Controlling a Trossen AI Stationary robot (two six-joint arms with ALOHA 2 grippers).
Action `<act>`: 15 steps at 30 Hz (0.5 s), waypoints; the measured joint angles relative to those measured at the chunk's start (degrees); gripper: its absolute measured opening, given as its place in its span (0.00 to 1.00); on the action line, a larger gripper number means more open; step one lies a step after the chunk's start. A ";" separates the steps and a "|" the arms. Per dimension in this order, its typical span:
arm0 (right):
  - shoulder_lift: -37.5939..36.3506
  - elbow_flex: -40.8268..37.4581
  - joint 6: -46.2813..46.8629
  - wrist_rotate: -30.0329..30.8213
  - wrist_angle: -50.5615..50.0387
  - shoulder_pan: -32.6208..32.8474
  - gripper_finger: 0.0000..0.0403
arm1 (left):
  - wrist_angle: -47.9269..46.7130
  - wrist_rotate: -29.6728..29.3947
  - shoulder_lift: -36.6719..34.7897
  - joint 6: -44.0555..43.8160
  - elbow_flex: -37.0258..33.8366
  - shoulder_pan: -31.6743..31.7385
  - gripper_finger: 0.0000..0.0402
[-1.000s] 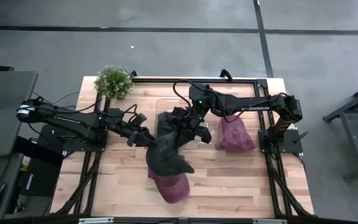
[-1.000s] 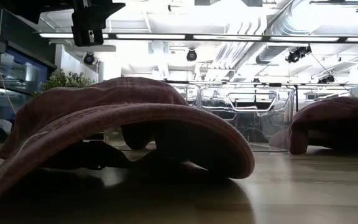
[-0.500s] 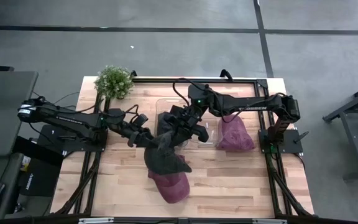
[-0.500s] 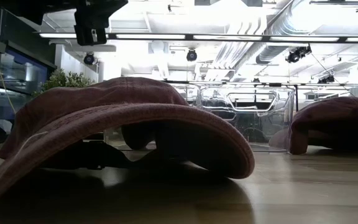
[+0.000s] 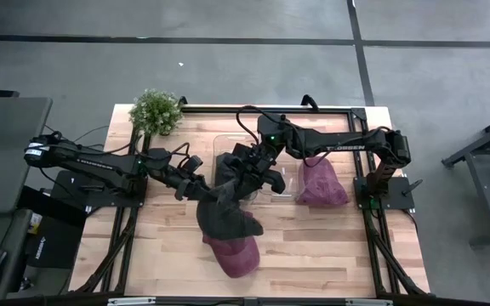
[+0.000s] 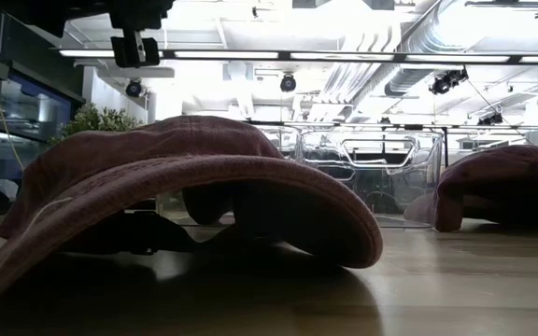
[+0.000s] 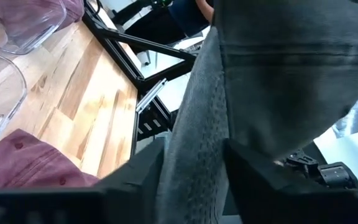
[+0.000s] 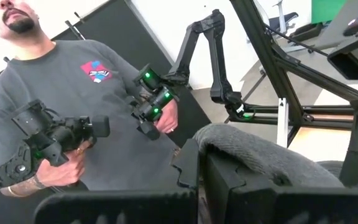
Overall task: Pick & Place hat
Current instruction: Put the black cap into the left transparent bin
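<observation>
Mid-transfer. The grey hat (image 5: 225,212) hangs above the table (image 5: 330,246) at frame centre, held by the right gripper while the left closes on it. The left gripper (image 5: 201,189) is closing on its fabric at centre-left; the left wrist view shows cloth between the two dark fingers (image 7: 132,180). The right gripper (image 5: 247,180) is closed on the hat's upper edge, confirmed in the right wrist view, where grey cloth (image 8: 260,155) lies over its fingers. Judged from this, lifting is done and placing remains, probably into the clear bin (image 5: 228,149) at upper centre. Two maroon hats lie on the table: one (image 5: 235,253) below the grey hat, one (image 5: 320,183) at centre-right. The low view shows the near maroon hat (image 6: 185,187) lying flat; only the right wrist view shows a person (image 8: 73,106) holding controllers.
</observation>
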 joint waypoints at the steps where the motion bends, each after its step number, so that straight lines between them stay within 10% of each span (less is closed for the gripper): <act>1: 0.00 0.00 -0.03 -0.14 -0.06 0.00 0.00 | 0.07 0.03 -0.02 0.00 0.00 0.00 0.33; 8: 0.00 -0.15 -0.16 -0.44 -1.84 0.00 0.00 | 0.68 0.28 -0.11 0.05 0.11 -0.02 0.05; 15: 0.00 -0.15 -0.18 -0.34 -3.51 0.00 0.00 | 0.33 1.22 -0.11 1.33 0.15 -0.02 0.01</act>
